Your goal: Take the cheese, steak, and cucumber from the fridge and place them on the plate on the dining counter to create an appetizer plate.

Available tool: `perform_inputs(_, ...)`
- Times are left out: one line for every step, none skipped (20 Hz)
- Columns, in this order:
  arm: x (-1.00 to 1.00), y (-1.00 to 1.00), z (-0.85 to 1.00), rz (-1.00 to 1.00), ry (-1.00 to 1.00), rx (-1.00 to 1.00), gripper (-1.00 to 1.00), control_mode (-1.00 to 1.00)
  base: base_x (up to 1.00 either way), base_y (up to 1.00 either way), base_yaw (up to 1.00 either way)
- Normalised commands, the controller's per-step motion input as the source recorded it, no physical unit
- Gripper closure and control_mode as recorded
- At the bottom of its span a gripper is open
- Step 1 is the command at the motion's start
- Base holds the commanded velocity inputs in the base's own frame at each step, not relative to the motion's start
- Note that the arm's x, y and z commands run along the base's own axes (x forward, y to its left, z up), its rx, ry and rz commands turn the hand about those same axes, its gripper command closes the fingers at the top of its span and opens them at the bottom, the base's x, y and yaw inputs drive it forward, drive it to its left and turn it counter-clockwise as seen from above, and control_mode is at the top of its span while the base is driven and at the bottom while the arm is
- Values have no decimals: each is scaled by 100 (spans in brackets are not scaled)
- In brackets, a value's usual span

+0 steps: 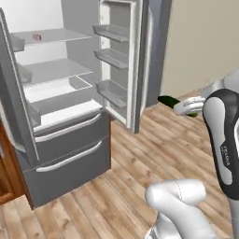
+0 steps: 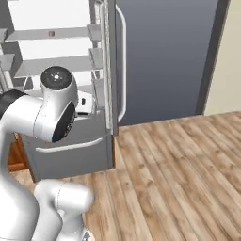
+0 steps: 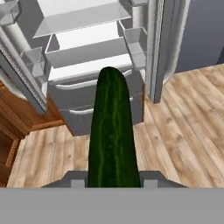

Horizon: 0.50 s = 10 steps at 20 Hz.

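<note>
Carrying the cucumber away from the fridge (image 1: 70, 116) is judged to be the step in hand. The fridge stands ahead of the jaws, both upper doors swung wide, its white interior and grey shelves exposed above two shut drawers. Wooden floor lies below and around the jaws; neither the plate nor the desk can be placed from these views. The robot's arm (image 1: 224, 135) is bent back from the fridge. The cucumber (image 3: 113, 131), dark green and glossy, runs lengthwise out from between the jaws in the hand view, pinched at its near end; its far tip juts past the hand in the left base view. A small pinkish item, probably the steak (image 1: 37, 36), rests on the top shelf, well ahead of the jaws.

The next move calls for turning toward the desk while keeping the grip firm.
</note>
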Motion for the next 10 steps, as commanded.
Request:
perform_inputs(0,0,0,0,0,0,100,100,0,-16,-80)
perform_inputs(0,0,0,0,0,0,100,100,10,-18,-81)
perform_inputs(0,0,0,0,0,0,100,100,17,-24,-80)
perform_inputs(0,0,0,0,0,0,100,100,23,-29,-79)
perform_inputs(0,0,0,0,0,0,100,100,23,-33,-78)
perform_inputs(0,0,0,0,0,0,100,100,25,-40,-74)
perform_inputs(0,0,0,0,0,0,100,100,26,-46,-73)
perform_inputs(0,0,0,0,0,0,100,100,31,-49,-73)
perform_inputs(0,0,0,0,0,0,100,100,33,-51,-73)
perform_inputs(0,0,0,0,0,0,100,100,37,-53,-73)
